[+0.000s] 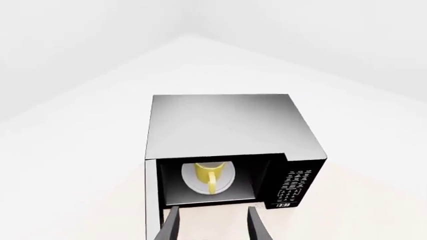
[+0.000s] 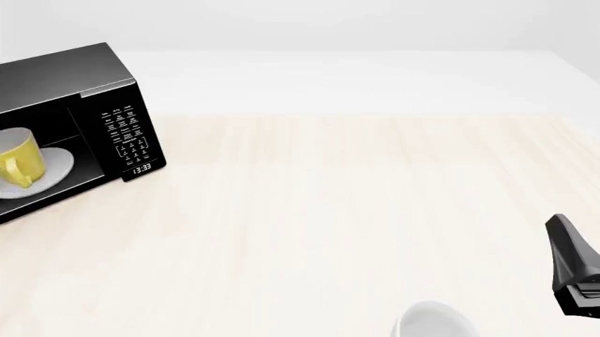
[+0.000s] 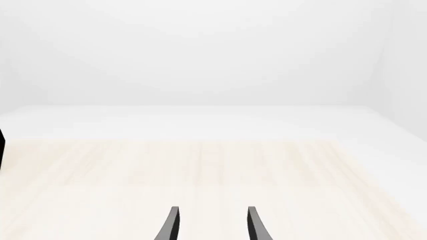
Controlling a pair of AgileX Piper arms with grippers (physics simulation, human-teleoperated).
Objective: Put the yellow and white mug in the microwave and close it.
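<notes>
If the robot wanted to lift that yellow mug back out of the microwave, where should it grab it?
Probably by the handle or the rim beside it, coming in through the open front. The mug stands upright on the white plate inside the microwave, with its handle pointing out toward the opening. The roof blocks any reach from above. The left gripper is open and already faces that opening.

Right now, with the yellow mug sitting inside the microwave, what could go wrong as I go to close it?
1. The door stands open edge-on beside the left gripper; a glancing push could shove the microwave instead of swinging it.
2. A jolt might tip the yellow and white mug off the white plate.
3. The plain white mug sits near the right gripper, which could knock it.
</notes>
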